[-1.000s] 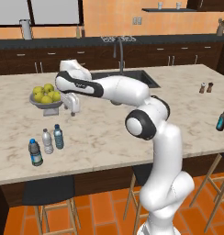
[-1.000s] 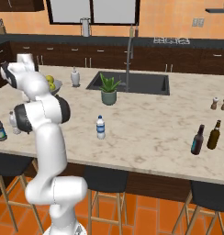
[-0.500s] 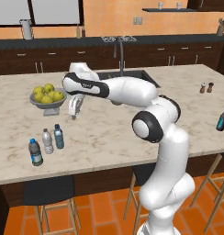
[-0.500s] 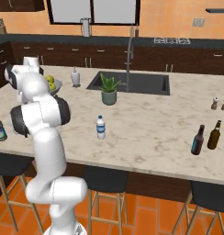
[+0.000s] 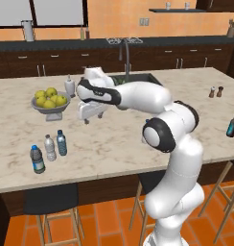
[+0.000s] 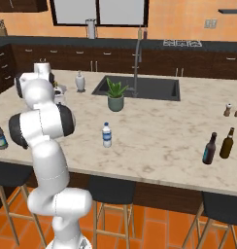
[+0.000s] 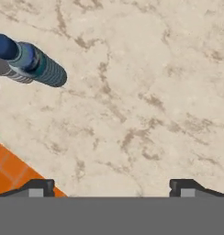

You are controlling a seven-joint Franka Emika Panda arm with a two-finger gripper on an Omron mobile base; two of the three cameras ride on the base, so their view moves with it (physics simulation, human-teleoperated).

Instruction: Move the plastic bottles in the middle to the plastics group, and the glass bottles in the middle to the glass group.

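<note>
Gripper [image 5: 90, 118] is spread wide and empty, hovering over bare counter [image 5: 123, 139]. The remaining clear blue-capped bottle [image 6: 107, 134] stands well off to its right, mid-island; the plastics group [image 5: 48, 151] sits near, toward the counter's front edge. Best approach: swing right, stay high, descend straddling the bottle's body below the cap, centre before closing.

bottle labels [image 5: 38, 165] too small and blurred to read, no legible text, brands or numbers anywhere
</note>
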